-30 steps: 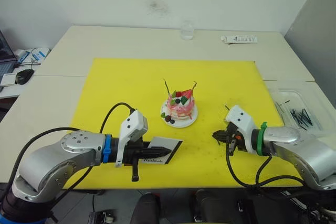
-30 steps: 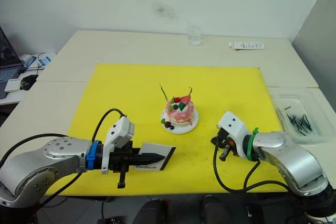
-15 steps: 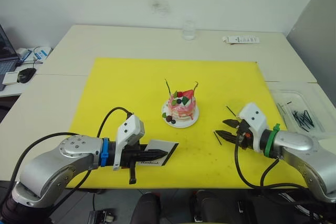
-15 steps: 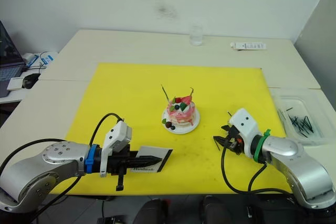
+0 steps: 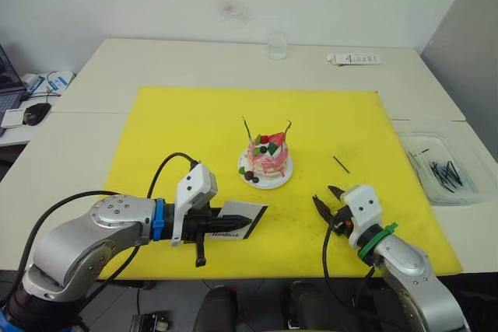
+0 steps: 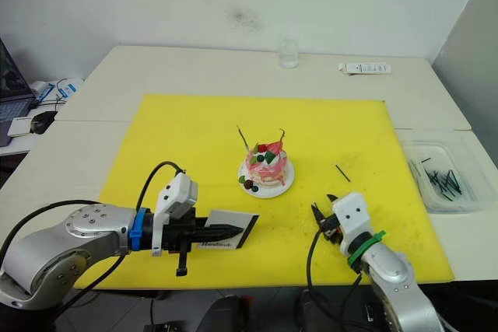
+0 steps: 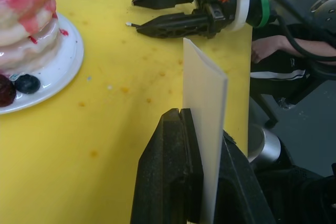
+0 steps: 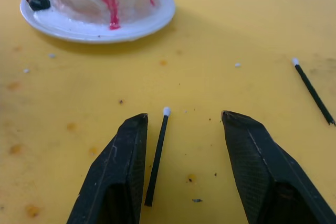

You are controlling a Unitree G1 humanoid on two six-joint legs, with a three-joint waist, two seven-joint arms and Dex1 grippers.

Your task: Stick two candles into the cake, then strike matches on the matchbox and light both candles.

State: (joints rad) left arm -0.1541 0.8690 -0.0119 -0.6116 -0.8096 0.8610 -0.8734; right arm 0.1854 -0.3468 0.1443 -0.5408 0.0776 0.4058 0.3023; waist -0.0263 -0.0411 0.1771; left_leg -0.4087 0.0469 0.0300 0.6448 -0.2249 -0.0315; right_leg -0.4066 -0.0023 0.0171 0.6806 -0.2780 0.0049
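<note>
A yellow mat point(image 5: 194, 126) is spread across the pale table point(image 5: 156, 60), and a small plate point(image 5: 278, 179) with the cake point(image 5: 268, 155) is set near its middle. Two candles point(image 5: 247, 129) are stuck upright in the top of the cake, one on each side of the strawberry. At the table's right edge a clear tray point(image 5: 440, 162) holds a heap of matches point(image 5: 450, 172).

The left gripper point(image 5: 233, 225) is seen low over the mat, in front of the cake and to its left, with its fingers clamped tight on the matchbox point(image 7: 206, 108), which is held on edge between them. The right gripper point(image 8: 181, 145) is partly open, fingertips at the mat, with nothing grasped. One match point(image 8: 157, 154) lies flat on the mat between its fingers, close beside one of them, white tip toward the cake. A second match point(image 8: 314, 92) lies off to the side on the mat.
</note>
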